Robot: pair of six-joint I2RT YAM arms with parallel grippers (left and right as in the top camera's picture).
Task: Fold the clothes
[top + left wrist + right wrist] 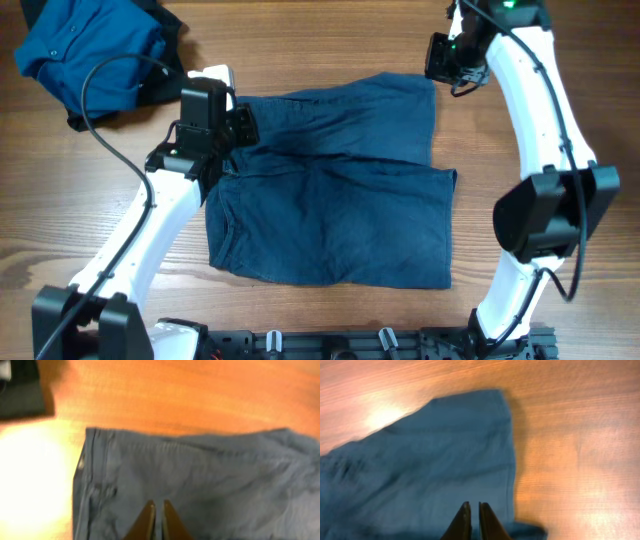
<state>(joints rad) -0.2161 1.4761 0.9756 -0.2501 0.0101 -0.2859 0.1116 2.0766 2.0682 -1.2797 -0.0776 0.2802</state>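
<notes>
Over soft creased navy shorts (330,200), left gripper (157,505) and right gripper (473,506) hover narrow, empty

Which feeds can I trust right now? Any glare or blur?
Overhead: sharp and evenly lit; the dark navy cloth shorts read clearly. Left wrist: blurred throughout, with blown-out glare on the wooden table left of the waistband. Right wrist: soft too, with a glare patch on the wood beyond the cloth and a shadow along its right edge.
</notes>
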